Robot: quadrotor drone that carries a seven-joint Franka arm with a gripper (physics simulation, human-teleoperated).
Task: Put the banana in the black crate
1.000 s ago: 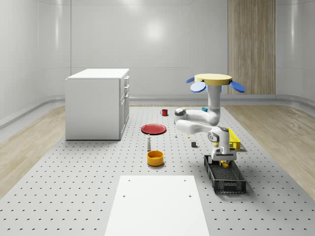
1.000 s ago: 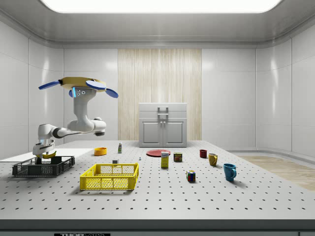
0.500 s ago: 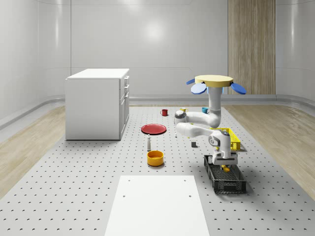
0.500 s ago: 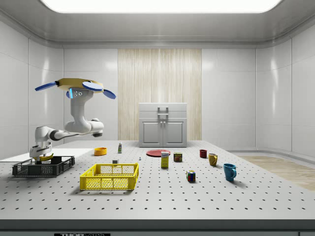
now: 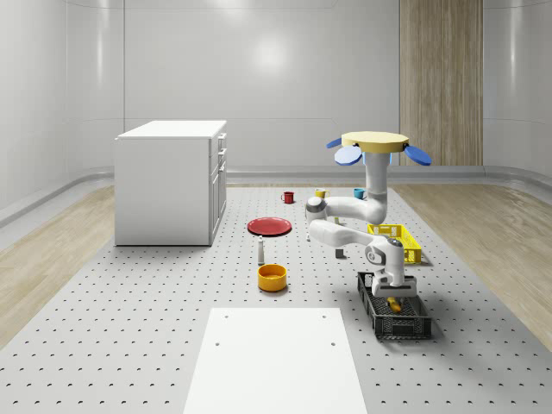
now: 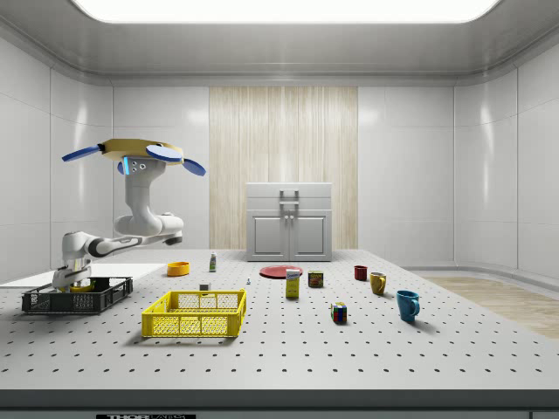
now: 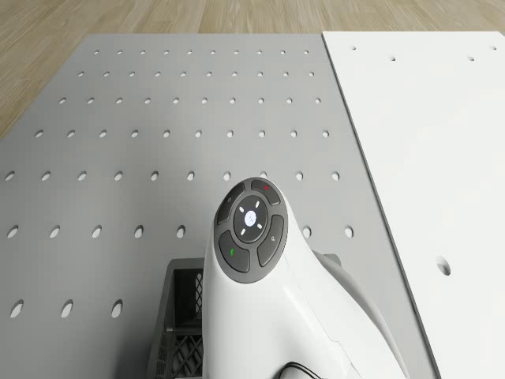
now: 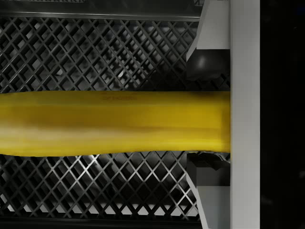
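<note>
Banana (image 8: 114, 124): lies across the wrist view, loose between the gripper's open fingers (image 8: 209, 43), low inside the black crate (image 5: 395, 315), lower right of the whole-scene view.
Gripper (image 5: 394, 297): open around the banana, down within the crate walls.
Drone (image 5: 373, 142): hovers above the counter (image 5: 155, 328), near the black crate.

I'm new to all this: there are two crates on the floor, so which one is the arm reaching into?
The black crate, nearest the white mat. The banana lies inside it; the yellow crate sits farther back.
</note>
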